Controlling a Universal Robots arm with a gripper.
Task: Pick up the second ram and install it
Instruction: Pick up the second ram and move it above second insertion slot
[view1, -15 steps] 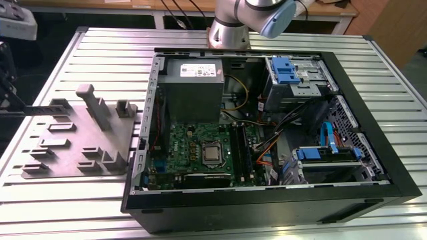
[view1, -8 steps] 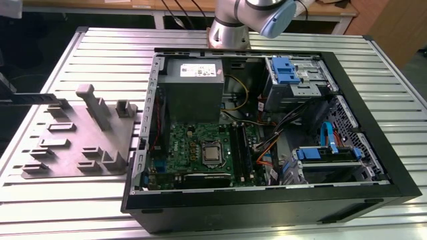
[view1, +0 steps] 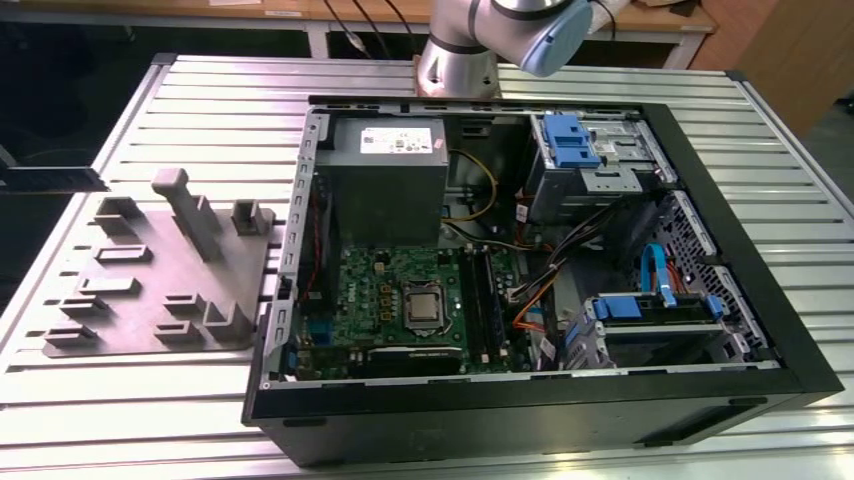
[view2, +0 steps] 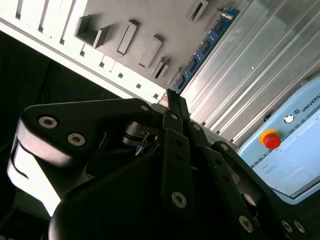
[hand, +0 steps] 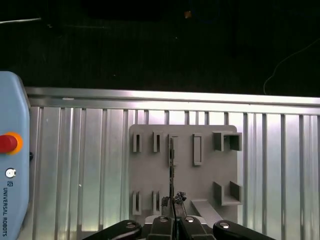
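The second ram (view2: 205, 47) is a dark blue-green stick held in my gripper above the grey holder plate (hand: 150, 170). In the first wrist view the second ram (hand: 171, 165) appears as a thin dark line in front of the third slot pair. My gripper (view2: 173, 97) hangs well above the plate, its black fingers closed on the second ram. Its tips grip the near end of the stick. In the first wrist view the gripper (hand: 172, 220) sits over the same slot row. The holder plate (view1: 147, 290) lies on the exterior view's left.
An open computer case (view1: 534, 250) with a green motherboard (view1: 400, 300) stands to the right of the holder on the ribbed metal table (view1: 200, 100). A blue pendant with a red button (hand: 7, 142) lies on the table beside the holder plate. The arm's base (view1: 461, 50) stands behind the case.
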